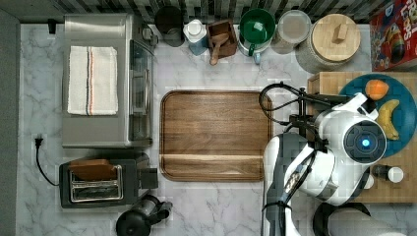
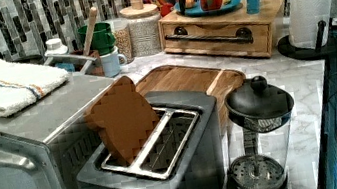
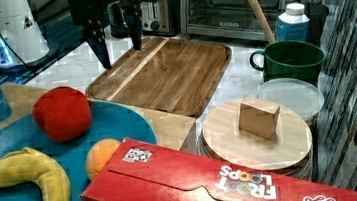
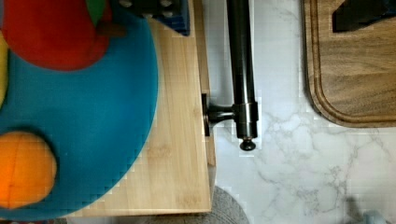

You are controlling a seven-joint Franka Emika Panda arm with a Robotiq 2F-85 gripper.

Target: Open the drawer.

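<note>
The drawer [image 2: 216,39] is the light bamboo front with a long black bar handle [image 2: 211,38], set in a low bamboo box; it looks shut flush in the left view. In the wrist view the handle [image 4: 242,70] runs beside the box's top [image 4: 182,149]. My gripper [image 3: 116,44] hangs open above the box's front edge. Its two dark fingers point down, one over the box top and one over the brown tray, with the handle below the gap between them. The gripper [image 4: 259,14] holds nothing.
A blue plate [image 3: 113,122] with an apple, an orange and a banana lies on the box. A brown wooden tray [image 1: 214,135] lies just in front of the handle. A paper towel roll [image 2: 311,0], jars, a cereal box, a toaster [image 1: 101,182] and a toaster oven [image 1: 105,81] ring the counter.
</note>
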